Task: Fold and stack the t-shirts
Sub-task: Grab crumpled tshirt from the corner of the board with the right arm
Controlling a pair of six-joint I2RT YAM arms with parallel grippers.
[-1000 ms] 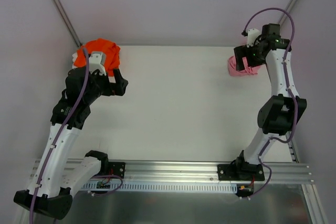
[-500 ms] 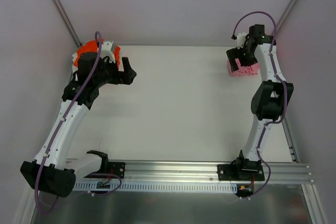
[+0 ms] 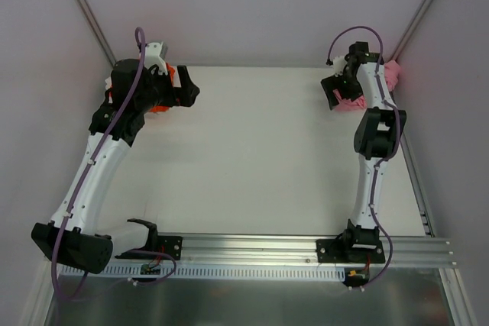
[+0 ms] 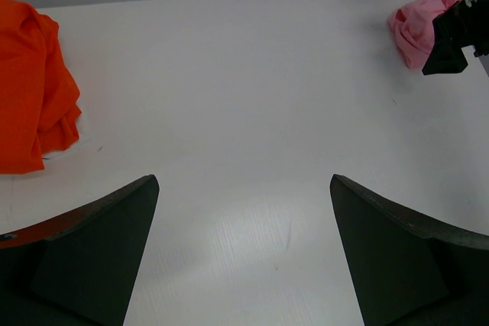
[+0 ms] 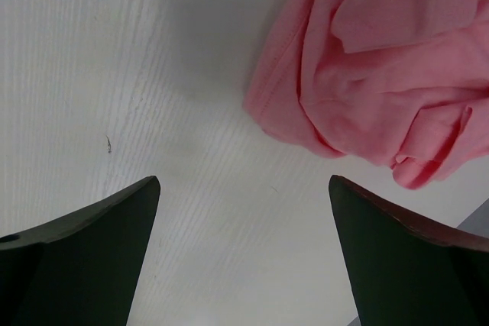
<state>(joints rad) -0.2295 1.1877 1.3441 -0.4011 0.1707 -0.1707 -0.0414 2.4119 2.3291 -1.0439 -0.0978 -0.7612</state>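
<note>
Right, both shirts are unfolded heaps at opposite far corners of the table (image 3: 260, 150), well apart, so I judge the task has barely begun. The orange t-shirt (image 4: 30, 89) is bunched at the far left corner, and from overhead my left arm hides most of it. The left gripper (image 4: 243, 181) has its jaws spread wide with nothing between them. It faces across the bare tabletop, and the orange cloth lies off to its left, outside the jaws. The pink t-shirt (image 5: 382, 74) is crumpled at the far right corner, close to the side wall. The right gripper (image 5: 243, 181) hangs just beside it, also wide apart and empty, with the shirt's stitched edge lying just ahead and to the right of its fingers. Both garments look light, limp and thin. I expect them to drape and slide rather than keep any shape, and a pinch into the middle of a heap would likely catch several layers at once. I would take the pink one by that exposed stitched edge, a single layer if I can manage it, and drag it out to the open middle to spread it. For the orange one I cannot yet make out a clean hem or collar, so I need a better look before committing.
</note>
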